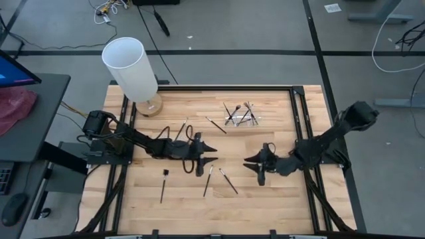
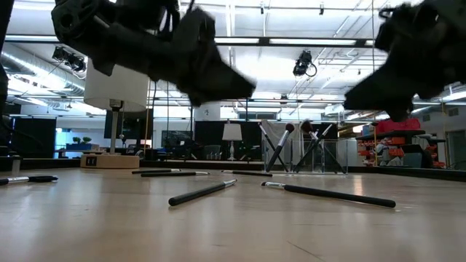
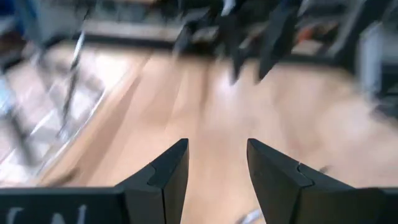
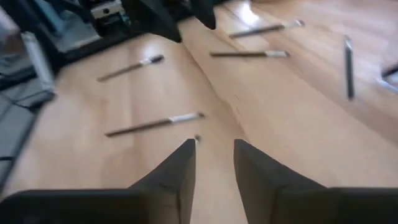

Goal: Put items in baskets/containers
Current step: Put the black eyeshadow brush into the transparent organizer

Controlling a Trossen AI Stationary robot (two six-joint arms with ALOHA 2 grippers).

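Observation:
Several thin makeup brushes lie flat on the wooden table: one (image 1: 163,184) near the left, two (image 1: 208,180) (image 1: 228,180) near the middle, two more (image 1: 216,125) (image 1: 180,128) farther back. The clear holder (image 1: 242,116) stands at the far middle with several brushes leaning in it; the low view shows it (image 2: 306,149) too. My left gripper (image 1: 214,154) hovers open above the table's middle and points right, with nothing between its fingers (image 3: 217,143). My right gripper (image 1: 246,163) faces it from the right, open and empty (image 4: 214,143), above the bare wood beside a brush (image 4: 152,124).
A tall white cylinder (image 1: 133,70) on a round wooden base stands at the far left corner. Black frame rails (image 1: 299,113) run along the table's edges. Bare wood lies between the two grippers and along the near edge.

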